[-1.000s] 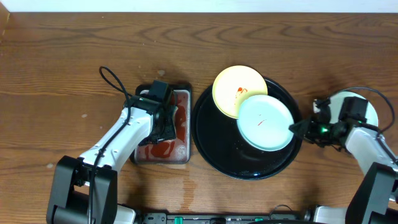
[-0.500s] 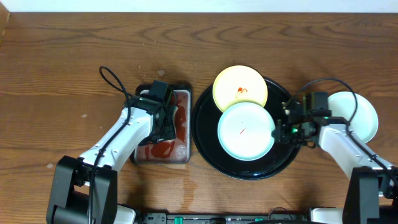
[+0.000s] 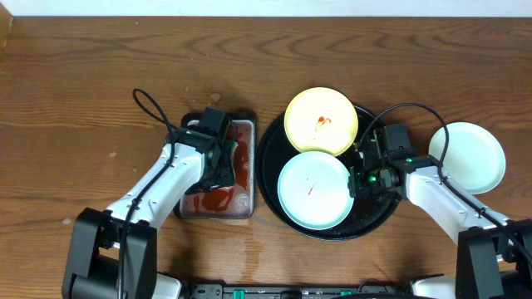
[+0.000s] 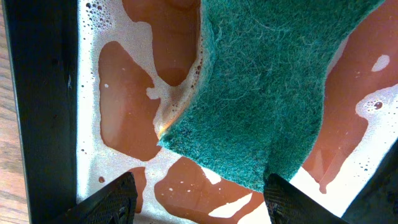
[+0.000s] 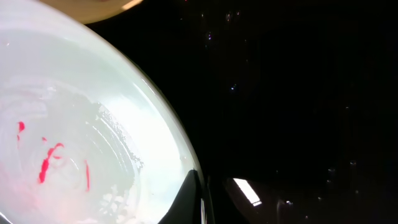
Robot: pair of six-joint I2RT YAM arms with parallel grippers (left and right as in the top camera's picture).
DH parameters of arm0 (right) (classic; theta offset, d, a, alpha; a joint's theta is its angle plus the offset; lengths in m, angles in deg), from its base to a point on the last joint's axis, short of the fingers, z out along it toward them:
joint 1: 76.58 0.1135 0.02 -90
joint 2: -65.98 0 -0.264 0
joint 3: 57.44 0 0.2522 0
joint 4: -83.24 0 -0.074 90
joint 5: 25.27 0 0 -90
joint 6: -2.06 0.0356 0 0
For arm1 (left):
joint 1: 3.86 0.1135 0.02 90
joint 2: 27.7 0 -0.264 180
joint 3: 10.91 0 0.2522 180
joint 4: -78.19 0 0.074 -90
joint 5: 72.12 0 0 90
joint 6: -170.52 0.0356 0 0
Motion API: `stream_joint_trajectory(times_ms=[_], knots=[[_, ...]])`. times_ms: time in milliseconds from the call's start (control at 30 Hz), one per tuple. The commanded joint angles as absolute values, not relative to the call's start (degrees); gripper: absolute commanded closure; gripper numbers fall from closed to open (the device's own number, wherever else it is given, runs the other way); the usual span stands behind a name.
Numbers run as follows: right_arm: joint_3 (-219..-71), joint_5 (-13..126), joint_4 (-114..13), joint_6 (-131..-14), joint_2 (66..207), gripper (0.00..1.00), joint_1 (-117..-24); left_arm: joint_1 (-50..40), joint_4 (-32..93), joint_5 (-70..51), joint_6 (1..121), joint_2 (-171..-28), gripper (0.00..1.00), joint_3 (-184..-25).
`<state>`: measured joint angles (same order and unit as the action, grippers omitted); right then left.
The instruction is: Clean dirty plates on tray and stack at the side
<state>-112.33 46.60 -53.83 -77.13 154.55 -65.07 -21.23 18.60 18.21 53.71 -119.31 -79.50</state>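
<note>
The black tray [image 3: 378, 218] holds two plates. The pale yellow plate [image 3: 321, 121] with a red smear rests on its upper rim. A mint-white plate [image 3: 309, 193] with red smears lies at the tray's lower middle. My right gripper [image 3: 356, 179] is shut on this plate's right rim; the right wrist view shows a finger [image 5: 194, 198] on the plate's edge [image 5: 74, 143]. A second mint-white plate [image 3: 467, 156] lies on the table to the right. My left gripper [image 3: 218, 163] is open [image 4: 199, 200] over a green sponge [image 4: 267, 93].
A small rectangular metal tray [image 3: 218, 202] with red soapy liquid [image 4: 124, 106] stands left of the black tray, with the sponge in it. My left arm's black cable loops above the wooden table.
My right gripper has carried the smeared mint-white plate leftward from the tray's right side to its lower middle. The left arm has not moved.
</note>
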Motion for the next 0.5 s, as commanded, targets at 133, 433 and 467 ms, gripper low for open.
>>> stream_joint_trajectory(times_ms=[133, 433, 467], knots=[[-112.3, 53.2, -52.8, -70.5, 154.7, 0.99, -64.2, -21.3, 20.8, 18.3, 53.4, -119.4, 0.33, -78.9], [-112.3, 53.9, -52.3, -70.0, 154.7, 0.99, -64.2, -21.3, 27.0, 14.9, 55.4, -119.4, 0.33, -78.9], [-112.3, 54.0, -52.4, -70.0, 154.7, 0.99, -64.2, -21.3, 27.7, 14.2, 55.4, -119.4, 0.33, -78.9]])
